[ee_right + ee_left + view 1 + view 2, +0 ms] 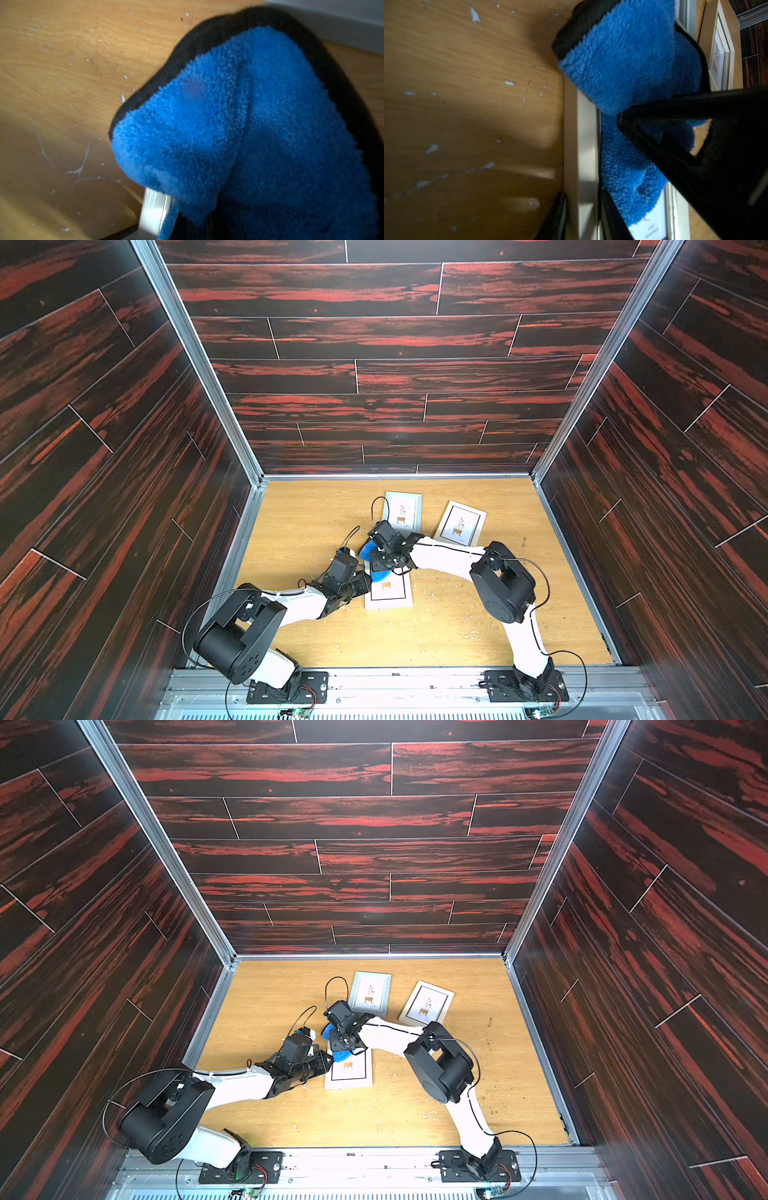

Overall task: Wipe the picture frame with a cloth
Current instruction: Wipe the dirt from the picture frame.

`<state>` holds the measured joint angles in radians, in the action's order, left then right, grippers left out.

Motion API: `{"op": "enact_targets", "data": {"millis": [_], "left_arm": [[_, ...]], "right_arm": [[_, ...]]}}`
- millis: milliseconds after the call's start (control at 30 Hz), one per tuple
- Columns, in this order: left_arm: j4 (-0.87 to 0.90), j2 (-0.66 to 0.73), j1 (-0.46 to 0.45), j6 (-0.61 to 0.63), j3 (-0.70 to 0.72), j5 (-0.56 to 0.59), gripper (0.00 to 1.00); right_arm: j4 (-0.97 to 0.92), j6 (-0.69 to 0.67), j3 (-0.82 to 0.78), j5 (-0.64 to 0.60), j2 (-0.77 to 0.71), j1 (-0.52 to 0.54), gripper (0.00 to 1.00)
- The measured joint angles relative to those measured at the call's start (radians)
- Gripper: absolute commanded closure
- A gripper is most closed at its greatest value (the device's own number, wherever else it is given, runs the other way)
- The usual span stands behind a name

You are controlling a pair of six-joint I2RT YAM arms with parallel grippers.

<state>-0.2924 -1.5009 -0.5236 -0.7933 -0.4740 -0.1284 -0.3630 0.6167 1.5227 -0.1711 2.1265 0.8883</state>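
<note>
The right gripper (381, 563) has its jaws clamped on the bright blue, black-edged fluffy microfibre cloth (228, 124), which droops beneath them onto one end of the white rectangular picture frame (392, 595). The left gripper (368, 584) pinches that frame's side rail between its jaws, on the scuffed wooden counter (316, 522).

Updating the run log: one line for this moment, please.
left end effector: shut on edge of near frame | right end effector: shut on cloth | cloth: draped over near frame's far end
</note>
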Motion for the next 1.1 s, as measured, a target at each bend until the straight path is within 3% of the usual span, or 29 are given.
{"op": "enact_targets", "data": {"millis": [233, 500, 867, 1100], "left_arm": [[0.019, 0.000, 0.000, 0.000, -0.009, 0.018, 0.75], [0.031, -0.002, -0.002, 0.002, -0.014, 0.020, 0.75], [0.029, -0.002, -0.003, -0.019, -0.014, 0.029, 0.74], [0.048, -0.005, -0.012, -0.043, -0.026, 0.051, 0.74]], "right_arm": [[-0.032, -0.028, -0.133, -0.043, -0.104, -0.046, 1.00], [-0.040, -0.024, -0.376, -0.054, -0.285, 0.120, 1.00], [-0.043, -0.027, -0.175, -0.134, -0.143, 0.003, 1.00], [-0.026, 0.018, -0.404, -0.153, -0.325, 0.110, 1.00]]}}
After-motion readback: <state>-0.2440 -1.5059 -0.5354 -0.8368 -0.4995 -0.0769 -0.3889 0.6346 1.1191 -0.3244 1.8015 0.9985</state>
